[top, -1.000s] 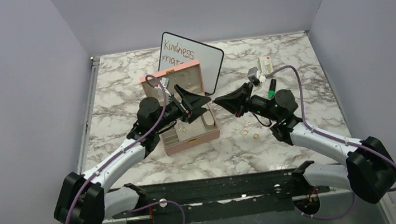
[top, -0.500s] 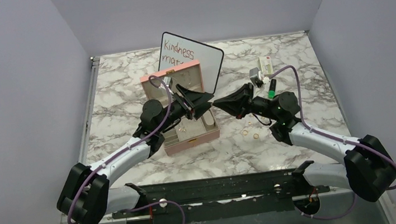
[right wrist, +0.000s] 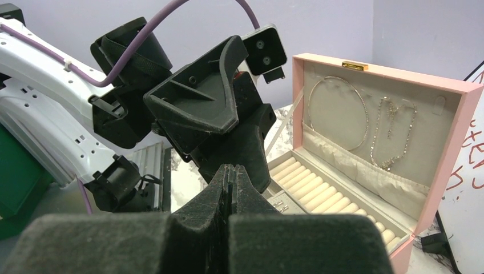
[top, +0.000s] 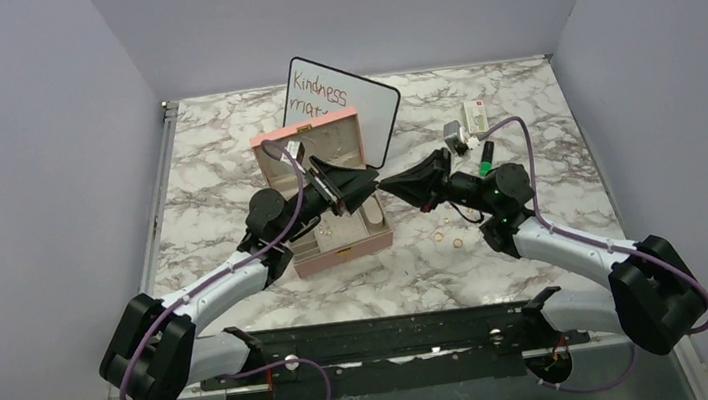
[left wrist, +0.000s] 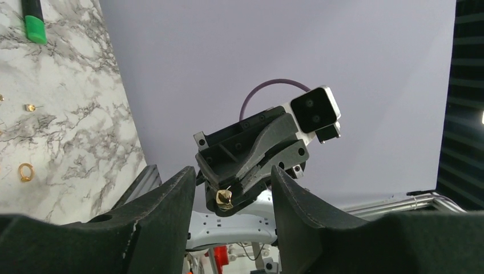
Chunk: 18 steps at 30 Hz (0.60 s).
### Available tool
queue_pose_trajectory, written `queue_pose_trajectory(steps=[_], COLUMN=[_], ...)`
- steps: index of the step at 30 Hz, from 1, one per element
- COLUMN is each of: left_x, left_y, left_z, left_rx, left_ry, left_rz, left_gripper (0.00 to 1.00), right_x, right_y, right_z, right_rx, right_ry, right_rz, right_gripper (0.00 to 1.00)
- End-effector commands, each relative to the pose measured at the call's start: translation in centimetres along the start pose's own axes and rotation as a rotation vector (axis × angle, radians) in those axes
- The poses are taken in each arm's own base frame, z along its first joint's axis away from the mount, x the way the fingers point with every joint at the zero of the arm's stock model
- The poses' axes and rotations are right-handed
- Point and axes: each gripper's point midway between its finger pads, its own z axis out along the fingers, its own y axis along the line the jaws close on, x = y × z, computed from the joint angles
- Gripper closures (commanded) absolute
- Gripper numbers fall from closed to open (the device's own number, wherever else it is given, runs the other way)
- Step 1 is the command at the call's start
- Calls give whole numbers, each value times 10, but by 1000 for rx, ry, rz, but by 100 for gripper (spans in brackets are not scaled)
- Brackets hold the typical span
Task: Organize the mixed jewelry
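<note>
White links [top: 209, 289], black joints [top: 151, 349], purple cables [top: 505, 121]; left gripper [left wrist: 233, 174], right gripper [right wrist: 229, 168] black.

Table [top: 521, 110] was white marble with grey-brown veins. Jewelry box [top: 344, 255] was pink outside with cream lining and a gold clasp [right wrist: 354, 66]; chains [right wrist: 392, 134] in its lid were gold. My left gripper [left wrist: 233, 177] and right gripper [right wrist: 229, 174] were both matte black. Arms [top: 228, 275] were pale grey-white with black joints, cables [left wrist: 274, 81] purple. Jewelry piece [left wrist: 224, 198] pinched in my right gripper was gold, same as the loose rings [left wrist: 25, 171] on the marble. Marker [left wrist: 34, 27] was black with a green cap. Whiteboard [top: 365, 108] was white, black rim, red-brown writing. Walls [top: 358, 8] were lavender.
</note>
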Motion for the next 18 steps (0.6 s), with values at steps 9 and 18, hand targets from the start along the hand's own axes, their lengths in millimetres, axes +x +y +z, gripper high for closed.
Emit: queue_pose_trajectory(steps=[9, 18], left_x=[9, 14], left_y=[-19, -23], left_z=[-7, -9], left_rx=[106, 130], left_ry=[29, 55], left_rz=[-14, -12], left_gripper=[64, 64], right_x=[-18, -18], right_y=[5, 3], right_z=[6, 8], right_rx=[-29, -34], right_ry=[-78, -92], right_rz=[-16, -2], right_gripper=[99, 99])
